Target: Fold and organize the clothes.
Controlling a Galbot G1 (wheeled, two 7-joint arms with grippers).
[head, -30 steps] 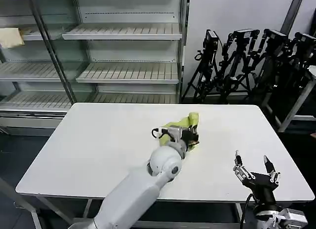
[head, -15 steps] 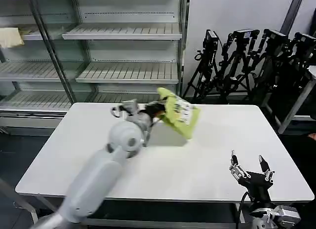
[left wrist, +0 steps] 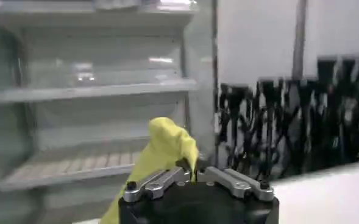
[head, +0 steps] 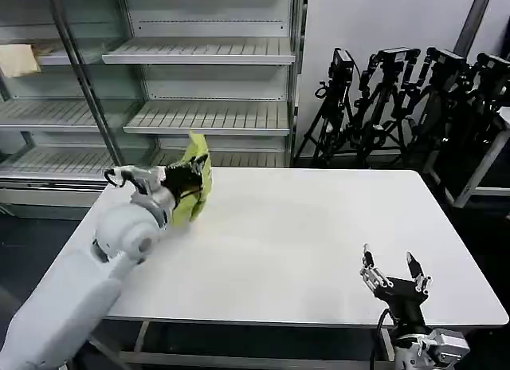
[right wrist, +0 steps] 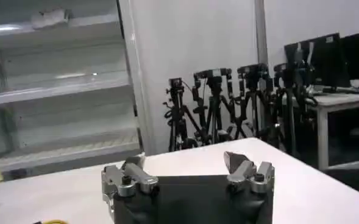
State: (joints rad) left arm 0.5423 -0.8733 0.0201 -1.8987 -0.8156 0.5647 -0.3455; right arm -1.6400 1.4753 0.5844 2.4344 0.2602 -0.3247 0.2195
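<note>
The lime yellow-green T-shirt (head: 194,183) hangs bunched above the far left part of the white table (head: 303,242). My left gripper (head: 180,179) is shut on it and holds it in the air. In the left wrist view the yellow cloth (left wrist: 161,149) rises from between the closed fingers of the left gripper (left wrist: 194,173). My right gripper (head: 392,270) stands open at the table's front right edge, nothing between its fingers. The right gripper (right wrist: 188,170) shows spread wide over bare table in its own wrist view.
Metal shelving (head: 199,83) stands behind the table on the left, with a pale cloth (head: 16,61) on one shelf. Several black tripods (head: 398,99) are lined up at the back right. Another table's corner (head: 486,159) is at far right.
My left arm has swung from the table's middle to its far left, lifting the T-shirt off the surface. The right gripper shifted slightly left.
</note>
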